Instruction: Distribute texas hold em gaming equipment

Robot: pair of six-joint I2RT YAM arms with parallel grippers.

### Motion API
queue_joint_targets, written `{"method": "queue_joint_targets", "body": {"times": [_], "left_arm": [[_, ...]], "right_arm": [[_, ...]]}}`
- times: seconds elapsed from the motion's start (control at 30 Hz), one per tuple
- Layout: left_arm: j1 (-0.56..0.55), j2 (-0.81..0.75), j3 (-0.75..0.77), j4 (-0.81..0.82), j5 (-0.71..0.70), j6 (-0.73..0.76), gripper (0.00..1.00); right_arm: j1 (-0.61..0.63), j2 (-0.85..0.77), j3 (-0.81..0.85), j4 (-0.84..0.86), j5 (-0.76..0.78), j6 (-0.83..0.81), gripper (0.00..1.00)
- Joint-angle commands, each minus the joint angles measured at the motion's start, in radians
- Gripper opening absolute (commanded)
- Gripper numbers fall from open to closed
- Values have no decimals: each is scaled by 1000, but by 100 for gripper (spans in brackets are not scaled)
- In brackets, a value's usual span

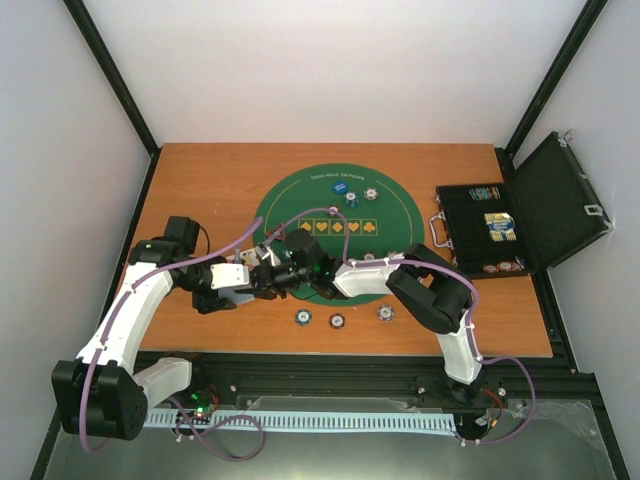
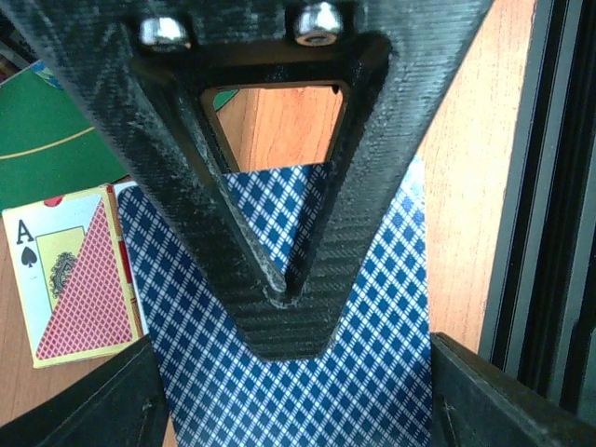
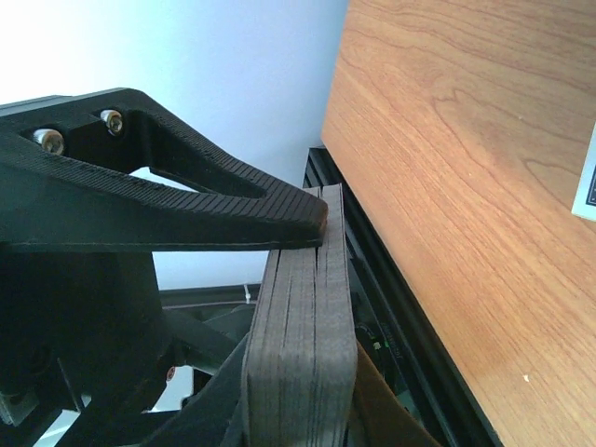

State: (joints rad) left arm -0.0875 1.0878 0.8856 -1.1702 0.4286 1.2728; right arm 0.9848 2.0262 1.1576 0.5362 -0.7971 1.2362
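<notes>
Over the left edge of the green poker mat [image 1: 300, 205] my two grippers meet. My right gripper [image 1: 292, 268] [image 3: 315, 279] is shut on a deck of playing cards [image 3: 303, 345], seen edge-on with its upper finger [image 3: 233, 219] pressing on top. In the left wrist view the deck's top card [image 2: 307, 372] shows a blue-and-white diamond back, crossed by that same right finger [image 2: 279, 317]. My left gripper [image 1: 231, 292] [image 2: 293, 405] has its two fingers [image 2: 93, 400] against the card's long edges. Poker chips [image 1: 338, 321] lie in a row near the front of the mat, and others [image 1: 351, 197] sit at its far side.
A card box [image 2: 70, 279] with an ace of spades and a red pattern lies on the wood just left of the deck. An open black case [image 1: 500, 235] holding cards and chips stands at the right. A black frame rail [image 2: 549, 233] runs along the table edge.
</notes>
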Motion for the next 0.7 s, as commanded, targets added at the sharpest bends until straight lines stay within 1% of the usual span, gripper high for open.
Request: {"method": "queue_joint_targets", "body": {"times": [0.0,0.03,0.07,0.1,0.13,0.17,0.23,0.47,0.67], "left_arm": [[-8,-25,30,7,38,26,72],[-8,-26,29,6,41,24,72],[-8,-25,29,3,46,22,76],[-8,-26,26,0,49,20,84],[-8,-28,22,-2,50,21,90],[-9,-31,16,-5,51,23,94],[-8,-39,1,-5,53,27,99],[-8,-28,-30,-4,37,36,99],[-8,-20,-38,6,19,41,91]], "right_arm": [[9,-5,-1,-10,18,-29,3],[8,-2,-4,-3,17,-24,3],[9,-4,-3,3,16,-20,3],[9,-7,-1,3,16,-20,3],[9,-11,4,-2,16,-22,3],[9,-16,8,-7,17,-26,3],[10,-25,18,-8,14,-28,3],[23,-48,42,16,9,-10,3],[24,-52,40,4,10,-20,3]]}}
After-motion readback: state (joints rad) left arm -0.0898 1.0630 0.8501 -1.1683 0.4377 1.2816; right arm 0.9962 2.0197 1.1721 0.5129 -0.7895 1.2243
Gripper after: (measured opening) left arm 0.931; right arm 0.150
